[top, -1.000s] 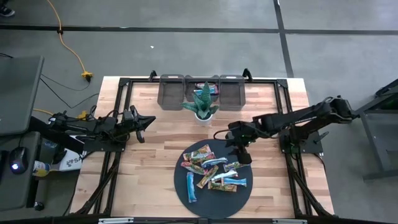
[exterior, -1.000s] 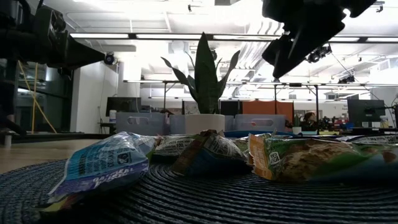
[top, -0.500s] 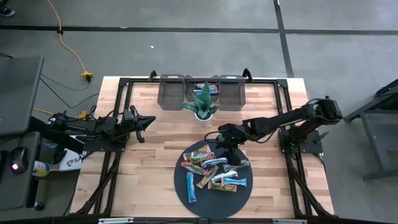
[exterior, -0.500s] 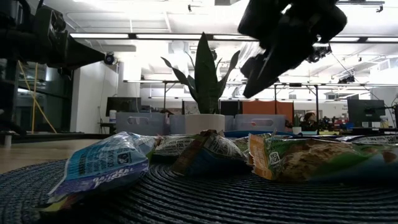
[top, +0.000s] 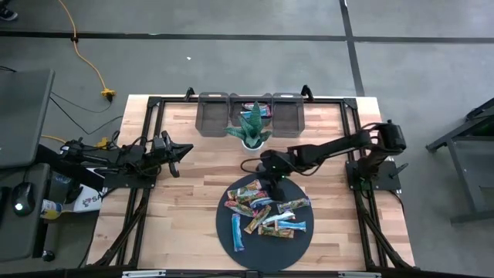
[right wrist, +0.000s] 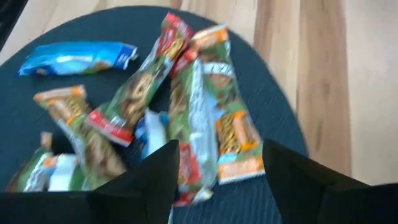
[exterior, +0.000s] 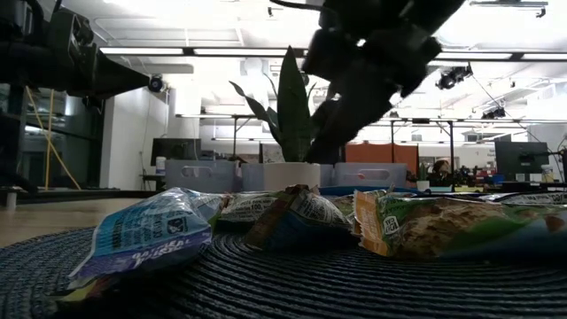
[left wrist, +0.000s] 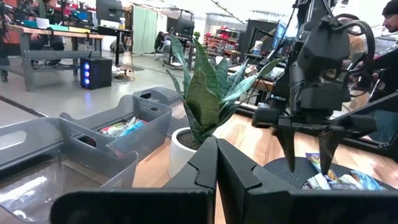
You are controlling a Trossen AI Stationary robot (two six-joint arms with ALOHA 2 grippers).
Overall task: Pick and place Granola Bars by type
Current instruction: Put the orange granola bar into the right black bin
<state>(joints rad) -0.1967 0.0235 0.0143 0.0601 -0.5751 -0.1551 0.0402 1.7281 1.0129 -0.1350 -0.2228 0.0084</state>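
shiny foil wrappers, blue, green, orange and white, cover the granola bars (top: 264, 210), which lie heaped and overlapping on the dark round woven mat (top: 225, 232) near the front of the wooden table (top: 185, 193). a single blue bar (top: 237, 232) lies a little apart at the heap's edge. i judge them light, flat and slippery, with a crinkly skin that may slide between my fingers, so i would pinch one across its narrow middle, choosing a bar on top of the heap rather than one pinned under others. my right gripper (top: 272, 188) hovers over the far edge of the heap, its fingers spread and holding nothing. my left gripper (top: 179, 151) waits off to the side over bare wood, its fingers pressed together. beyond the mat stands a potted plant (top: 250, 128), and behind it a row of grey bins (top: 251, 113), the middle one already holding some wrapped bars.
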